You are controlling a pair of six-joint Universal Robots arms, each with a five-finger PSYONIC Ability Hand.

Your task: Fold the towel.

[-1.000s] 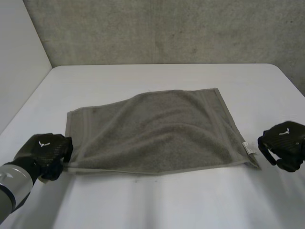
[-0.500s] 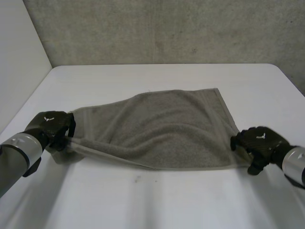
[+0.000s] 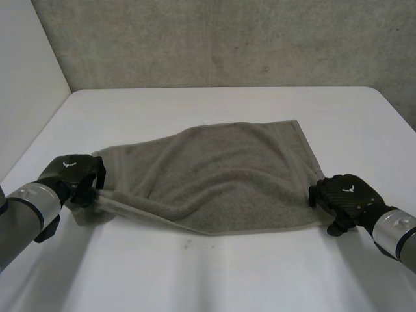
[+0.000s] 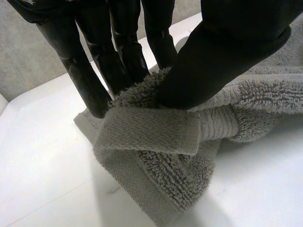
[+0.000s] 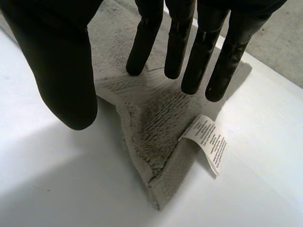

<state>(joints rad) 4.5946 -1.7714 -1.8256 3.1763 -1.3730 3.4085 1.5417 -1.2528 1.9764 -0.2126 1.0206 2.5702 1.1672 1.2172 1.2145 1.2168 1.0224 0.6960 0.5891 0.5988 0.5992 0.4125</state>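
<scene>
Currently: grey terry-cloth towel [image 3: 214,172] lies spread across the middle of the white tabletop [image 3: 214,273], its near-left corner bunched and raised a little. At that corner the left hand [image 3: 71,174] has fingers [image 4: 118,61] and thumb clamped on the hem, a firm pinch. Over the near-right corner the right hand [image 3: 348,194] holds nothing, fingers [image 5: 194,61] straight and thumb apart. A small white care label [image 5: 210,142] lies at its fingertips.

Judgement: grasp step half done. Right thumb should slip under the hem, fingers on top, label kept clear. Then raise both corners level and carry the near edge evenly to the far edge.
</scene>
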